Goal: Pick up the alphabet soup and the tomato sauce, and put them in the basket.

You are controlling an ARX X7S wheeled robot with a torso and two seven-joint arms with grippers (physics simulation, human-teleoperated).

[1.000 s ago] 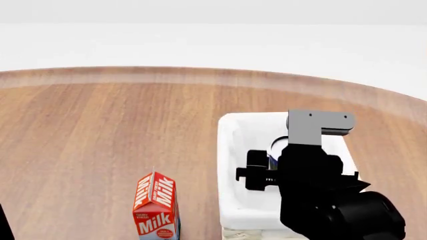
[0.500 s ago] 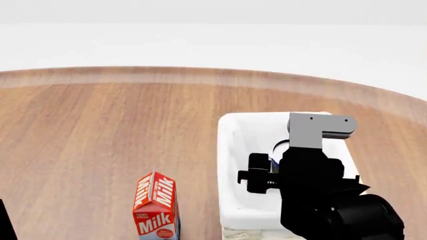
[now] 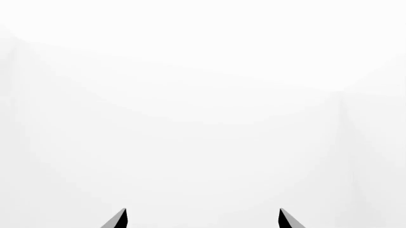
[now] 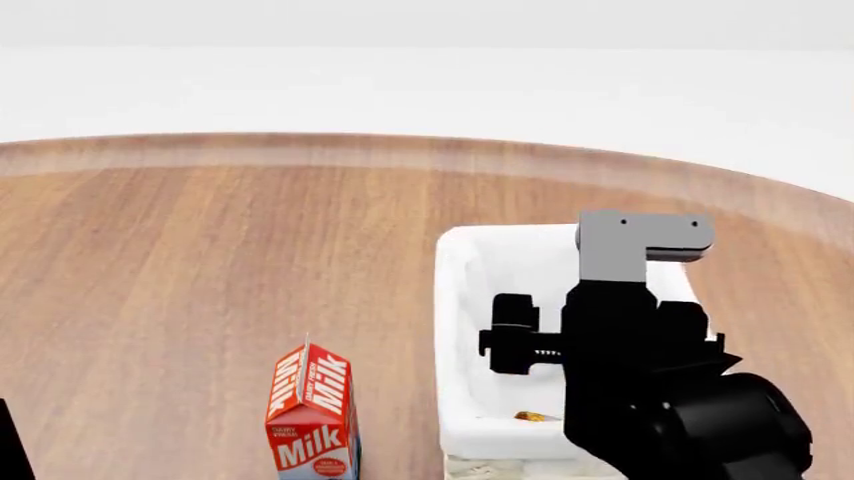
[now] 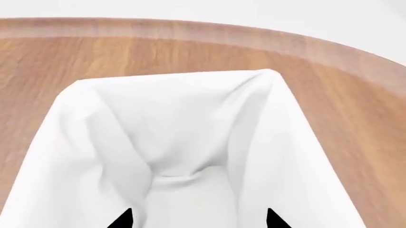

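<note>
The cream-white basket (image 4: 461, 300) with its white cloth lining stands at the right of the wooden table. It also shows in the right wrist view (image 5: 95, 118). My right arm (image 4: 627, 350) hangs over the basket. My right gripper (image 5: 198, 219) is open above the lining, its fingertips (image 5: 123, 219) wide apart with nothing between them. A small orange-yellow sliver (image 4: 538, 415) lies low inside the basket beside my arm. It matches the alphabet soup's label, and the basket's front wall hides the rest. The tomato sauce is out of view. My left gripper (image 3: 201, 219) is open and empty, facing blank white.
A red and white milk carton (image 4: 314, 410) stands on the table (image 4: 200, 260) left of the basket. The table's curved far edge (image 4: 400, 150) runs across the back. A bit of my left arm (image 4: 8, 445) shows at the bottom left.
The pale-lidded blue can seen at my right gripper earlier no longer shows there. An orange-yellow sliver now shows low in the basket. My right arm has shifted slightly.
</note>
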